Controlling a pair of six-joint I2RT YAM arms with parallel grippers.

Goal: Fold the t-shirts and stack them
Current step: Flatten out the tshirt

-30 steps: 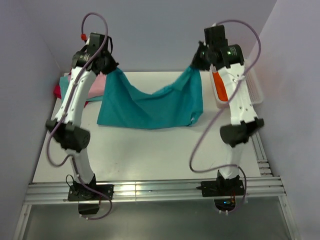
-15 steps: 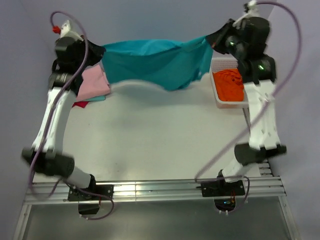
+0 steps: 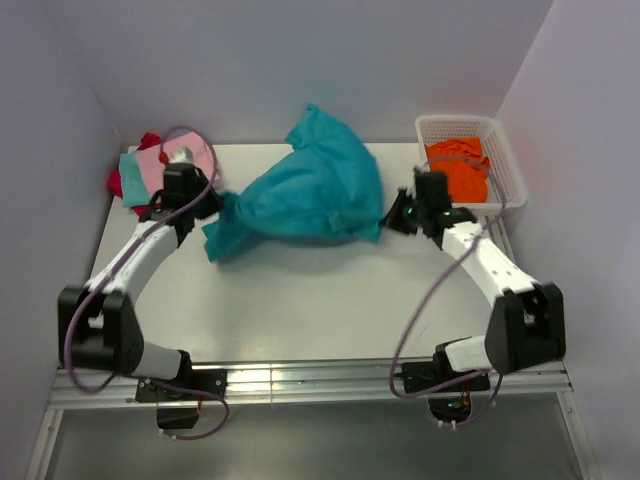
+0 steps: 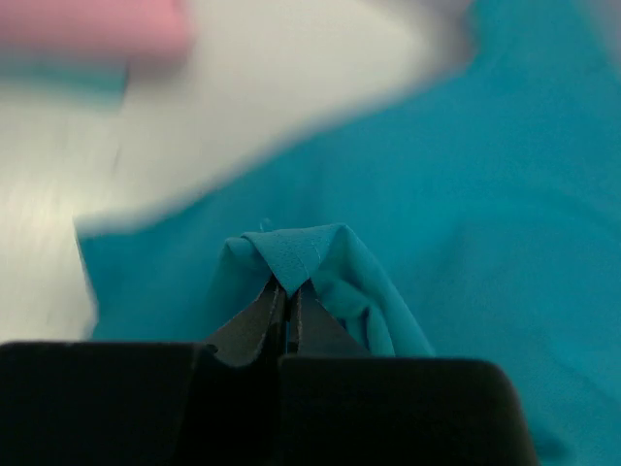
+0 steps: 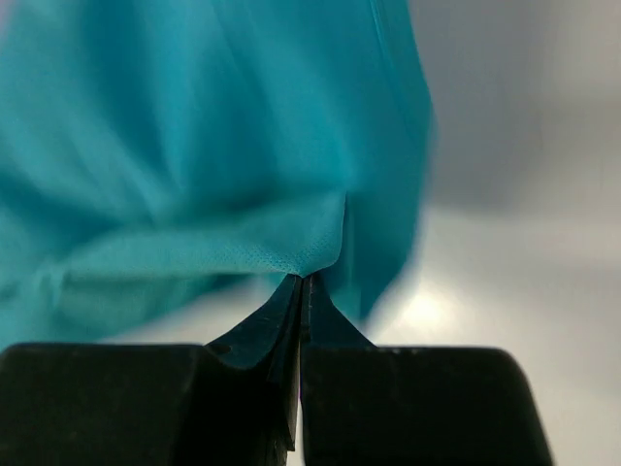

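Pinching teal t-shirt (image 3: 310,190) edges, left tool (image 3: 213,204) and right tool (image 3: 390,217) both clamped on it

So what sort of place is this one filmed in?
Probably a lab test cell, not a home: plain walls box in a white table, both arms are bolted to an aluminium rail, and the teal t-shirt and basket look like set props.

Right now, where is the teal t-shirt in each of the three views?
Top external: teal t-shirt bunched at centre frame, slightly above the middle.
Left wrist: fills the right and lower frame, a fold pinched by the left gripper.
Right wrist: fills the upper left, its edge pinched by the right gripper.
Shared landmark: the white table.
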